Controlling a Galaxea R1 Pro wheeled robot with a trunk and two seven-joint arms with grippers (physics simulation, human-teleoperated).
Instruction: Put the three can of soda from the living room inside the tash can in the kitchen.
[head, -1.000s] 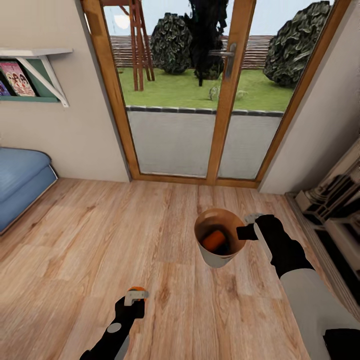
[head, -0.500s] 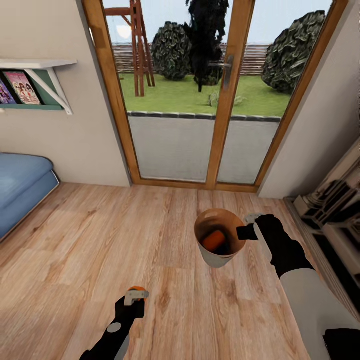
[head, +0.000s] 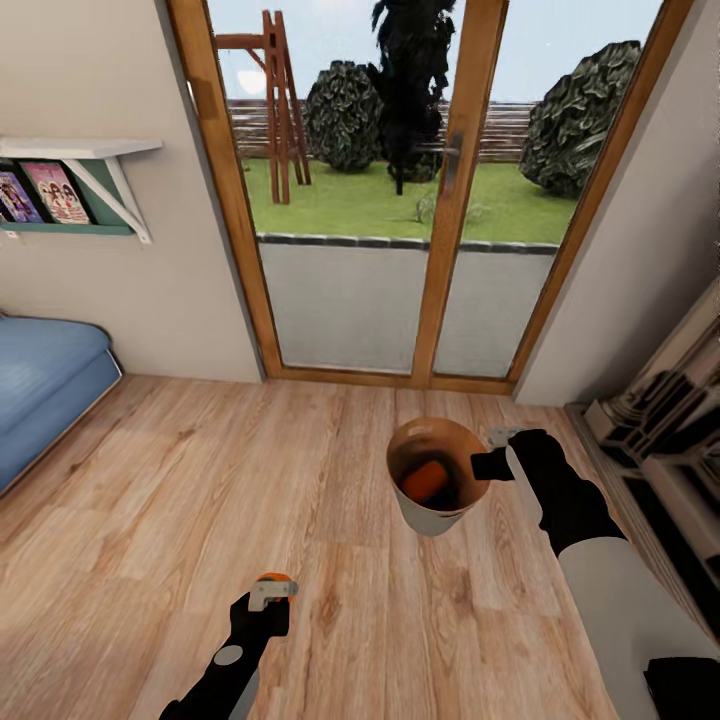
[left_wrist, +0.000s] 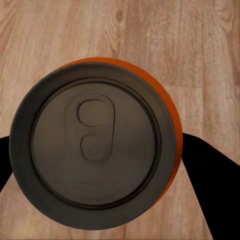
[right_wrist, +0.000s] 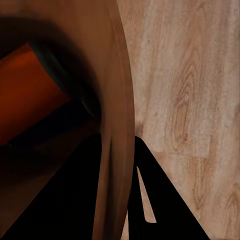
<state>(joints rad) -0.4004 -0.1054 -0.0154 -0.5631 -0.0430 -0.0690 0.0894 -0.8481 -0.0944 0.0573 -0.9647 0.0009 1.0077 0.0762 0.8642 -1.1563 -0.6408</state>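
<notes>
Nearest the camera, the left end effector (head: 272, 592) is clamped on an orange soda can (left_wrist: 95, 145), held upright above the brown plank floor (head: 150, 500), its grey top and pull tab facing the wrist camera. Farther ahead and to the right, the right end effector (head: 490, 452) grips the rim of the trash can (head: 436, 517), holding it clear of the floor; a second orange can (head: 427, 481) lies tilted inside against the orange-brown wall. Beyond stand the wood-framed glass doors (head: 445, 200), with a blue sofa (head: 40, 385) at far left.
</notes>
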